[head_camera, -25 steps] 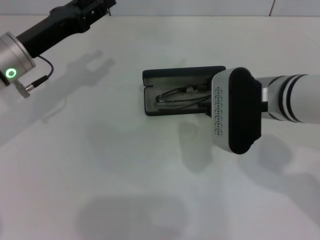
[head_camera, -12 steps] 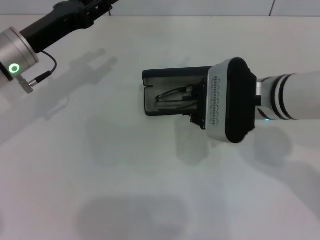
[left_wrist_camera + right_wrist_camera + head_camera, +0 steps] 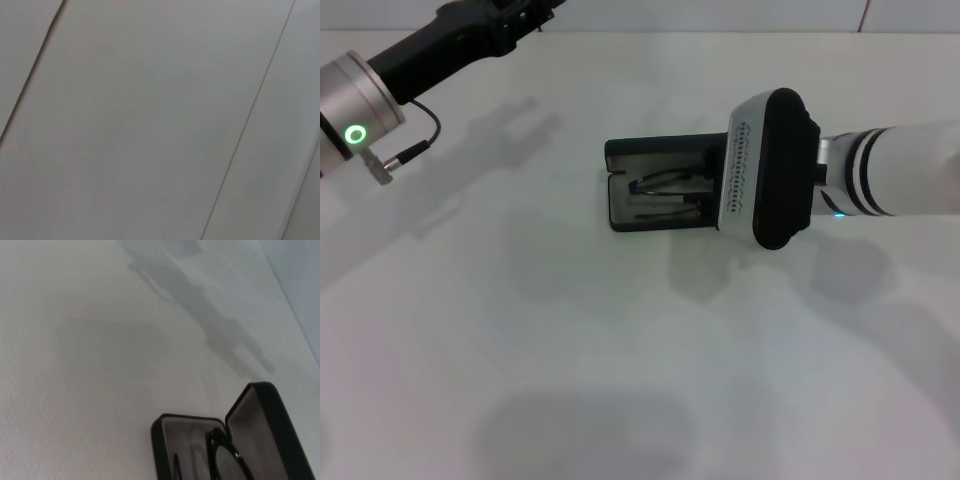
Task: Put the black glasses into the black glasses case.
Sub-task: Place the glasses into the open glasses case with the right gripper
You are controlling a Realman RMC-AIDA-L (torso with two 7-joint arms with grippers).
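The black glasses case (image 3: 612, 205) lies open at the table's middle, with its lid (image 3: 660, 150) folded back on the far side. The black glasses (image 3: 662, 187) lie inside on the grey lining. My right arm's wrist housing (image 3: 765, 170) hangs over the right end of the case and hides the right gripper. The right wrist view shows the open case (image 3: 159, 450), its raised lid (image 3: 272, 425) and the glasses (image 3: 225, 455) in it. My left arm (image 3: 440, 45) is parked at the far left, with its gripper at the picture's top edge.
The white table (image 3: 520, 350) spreads around the case, with only shadows on it. The left wrist view shows a plain grey panelled surface (image 3: 150, 120). A wall runs along the table's far edge.
My right arm's wrist has moved farther back and a little left over the right end of the case. The glasses stay in the case. The left arm has shifted slightly.
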